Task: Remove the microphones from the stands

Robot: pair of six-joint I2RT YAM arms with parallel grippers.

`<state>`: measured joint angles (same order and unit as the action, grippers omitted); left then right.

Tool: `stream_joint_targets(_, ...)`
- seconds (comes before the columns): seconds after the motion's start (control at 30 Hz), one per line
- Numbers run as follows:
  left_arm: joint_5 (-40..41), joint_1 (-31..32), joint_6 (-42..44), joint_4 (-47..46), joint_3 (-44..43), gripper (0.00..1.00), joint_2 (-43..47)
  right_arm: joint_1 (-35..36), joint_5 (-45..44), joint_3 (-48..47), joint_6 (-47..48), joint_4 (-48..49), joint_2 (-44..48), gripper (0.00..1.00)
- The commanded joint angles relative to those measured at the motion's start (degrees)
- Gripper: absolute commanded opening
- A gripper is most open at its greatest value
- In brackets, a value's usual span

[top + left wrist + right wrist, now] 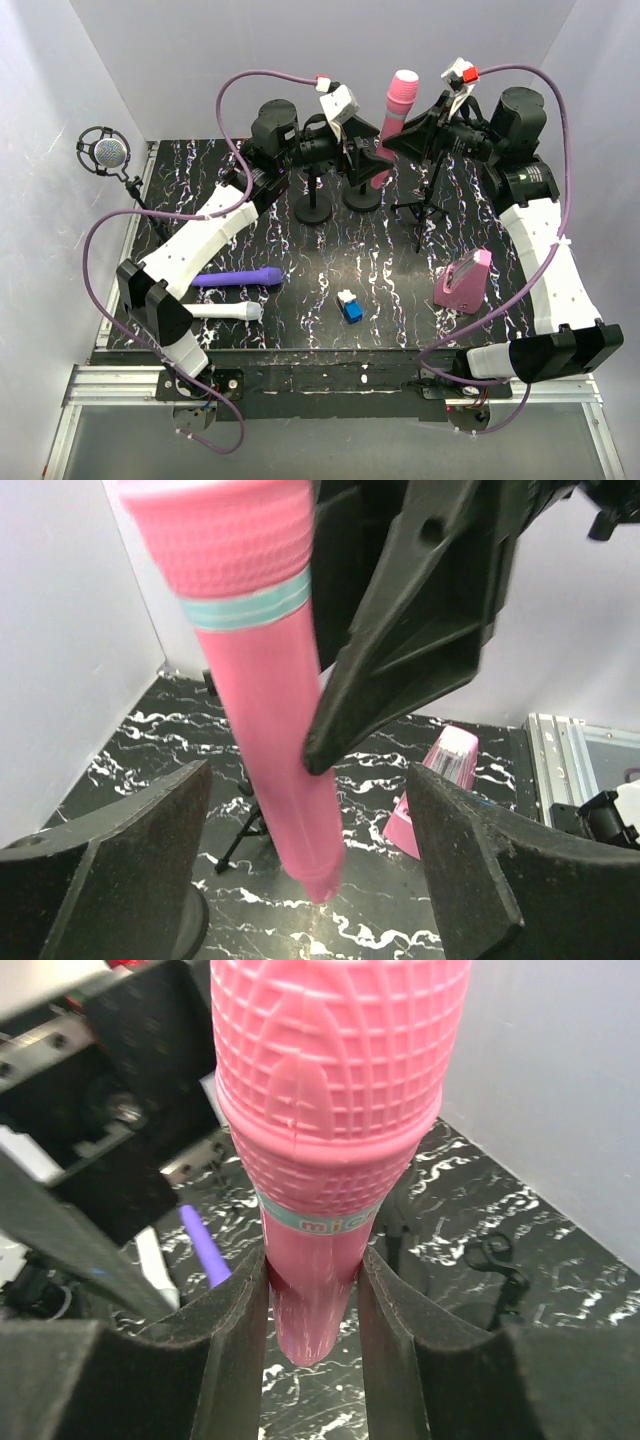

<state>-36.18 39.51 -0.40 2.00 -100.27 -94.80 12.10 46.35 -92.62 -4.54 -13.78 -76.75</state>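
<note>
The pink microphone (393, 125) hangs in the air over the back middle of the black marbled surface (400, 320). Its head is uppermost and its body is a little tilted. The right fingers (230, 1360) are closed on it, one pad pressed to each side of the handle just under the ribbed head. The handle's lower end sticks out below them and touches nothing.

The left fingers (110, 860) stand wide apart and hold nothing. In the left wrist view the handle of the pink microphone passes between and beyond them, well clear of both pads, with one of the right fingers lying against its side.

Under and just in front of the pink microphone stand two round-based stands (313, 212), side by side near the back edge. A tripod stand (425, 205) is a little to their right. It cannot be told which of these the microphone belongs to.

Toward the front left of the surface lie a purple microphone (238, 278) and, nearer the front edge, a white microphone (225, 311). A small blue and white block (350, 307) sits near the front middle. A pink box (463, 280) stands toward the right edge. Off the back left corner, a silver-headed microphone (104, 153) sits in a round black cradle.
</note>
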Motion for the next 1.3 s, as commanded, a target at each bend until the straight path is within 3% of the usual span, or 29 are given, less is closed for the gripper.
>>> stream_joint_targets(0.0, -4.2, -0.6, -0.7, 2.8, -3.3, 0.74, -1.8, -0.1, 7.2, -2.6, -8.9, 9.8, 0.3, 0.01)
stream_joint_targets(0.23, -2.8, -0.5, -1.6, 1.1, -3.5, 0.59, -3.1, -0.1, 7.1, -2.8, -8.9, 8.9, 0.1, 0.01)
stream_joint_targets(0.37, -3.7, -0.5, -1.6, 1.0, -4.8, 0.42, -3.5, 0.0, 4.5, -1.2, -7.7, 6.8, 0.5, 0.02)
stream_joint_targets(0.4, -3.7, -0.4, -1.5, 1.1, -4.6, 0.36, -3.5, 0.0, 3.1, -1.1, -7.5, 6.1, 0.5, 0.1)
stream_joint_targets(0.53, -2.6, -0.5, -1.4, 1.1, -2.5, 0.02, -2.1, 0.0, -3.3, -2.2, -5.6, 4.3, 0.5, 0.64)
stream_joint_targets(0.63, -2.0, -0.5, -1.7, 1.3, -0.5, 0.0, -1.1, -0.3, -6.3, -5.7, -6.4, 3.6, -0.9, 0.75)
stream_joint_targets(0.87, -0.9, -0.4, -1.5, 1.0, 1.4, 0.0, 0.0, -0.5, -5.7, -13.5, -10.2, 4.6, -4.7, 0.76)
stream_joint_targets(0.97, -1.0, -0.5, -1.4, 0.8, 1.4, 0.0, -0.2, -0.5, -5.0, -14.1, -11.4, 5.1, -5.8, 0.59)
stream_joint_targets(1.0, -0.9, -0.5, -1.4, 0.9, 1.3, 0.01, -0.2, -0.5, -4.7, -13.9, -11.5, 5.3, -6.0, 0.51)
stream_joint_targets(1.1, 2.1, -0.4, -2.1, 0.6, 1.0, 0.52, -0.2, -0.5, -3.5, -13.1, -11.6, 5.6, -6.5, 0.33)
stream_joint_targets(1.13, 2.7, -0.4, -2.3, 0.4, 0.7, 0.62, -0.3, -0.5, -3.2, -12.8, -11.6, 5.8, -6.4, 0.29)
stream_joint_targets(1.2, 3.9, -0.3, -3.8, 0.3, -0.7, 0.73, -0.6, -0.4, -2.8, -11.5, -11.2, 6.6, -6.0, 0.26)
stream_joint_targets(1.27, 3.8, -0.4, -4.9, 0.4, -2.6, 0.77, -1.2, -0.5, -2.3, -10.4, -10.9, 7.6, -5.5, 0.24)
